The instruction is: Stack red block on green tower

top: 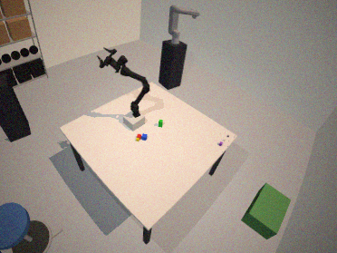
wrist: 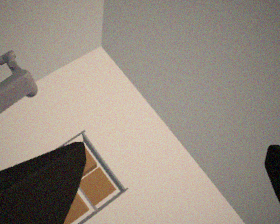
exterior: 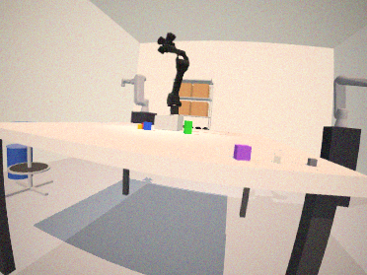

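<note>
With our gripper [top: 107,57] raised, jaws spread wide and empty, we judge the red block [top: 139,137] light and rigid, best pinched across two opposite flat sides

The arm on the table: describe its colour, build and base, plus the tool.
The arm is matt black all over, built of slim segments with bulkier joints, on a pale grey box base. The tool is black too, with two short prongs. No cables or markings are discernible.

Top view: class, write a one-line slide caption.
Arm raised, open gripper far above the table; red block and green tower wait untouched.
</note>
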Available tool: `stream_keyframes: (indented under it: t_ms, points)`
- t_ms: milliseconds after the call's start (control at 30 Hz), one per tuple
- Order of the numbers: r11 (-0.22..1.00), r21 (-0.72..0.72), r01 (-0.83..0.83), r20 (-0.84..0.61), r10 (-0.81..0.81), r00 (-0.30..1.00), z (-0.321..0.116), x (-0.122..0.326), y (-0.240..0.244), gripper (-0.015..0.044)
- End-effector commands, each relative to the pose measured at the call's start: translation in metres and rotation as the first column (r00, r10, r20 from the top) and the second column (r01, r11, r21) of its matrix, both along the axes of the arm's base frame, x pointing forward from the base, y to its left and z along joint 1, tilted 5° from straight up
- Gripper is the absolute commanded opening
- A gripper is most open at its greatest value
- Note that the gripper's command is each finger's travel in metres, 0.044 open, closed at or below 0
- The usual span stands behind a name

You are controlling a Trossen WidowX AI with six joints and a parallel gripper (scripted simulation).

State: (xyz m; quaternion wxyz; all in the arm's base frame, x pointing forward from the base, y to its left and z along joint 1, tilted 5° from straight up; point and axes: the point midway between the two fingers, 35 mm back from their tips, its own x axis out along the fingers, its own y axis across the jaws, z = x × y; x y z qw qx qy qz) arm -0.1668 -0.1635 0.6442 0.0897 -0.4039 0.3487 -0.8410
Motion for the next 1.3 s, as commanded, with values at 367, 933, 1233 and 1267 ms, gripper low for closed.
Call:
stream_keyframes:
  t_ms: [367,933,1233,1267]
  points:
    - [0.923,0.236,-0.303,0.178,0.266,0.947,-0.08,0.027,-0.107,0.044]
    - [0.513,0.527,-0.678,0.455,0.503,0.734,-0.231,0.158,-0.206,0.044]
    - [0.173,0.644,-0.745,0.575,0.532,0.621,-0.319,0.246,-0.205,0.044]
    - [0.134,0.654,-0.745,0.587,0.531,0.611,-0.328,0.255,-0.203,0.044]
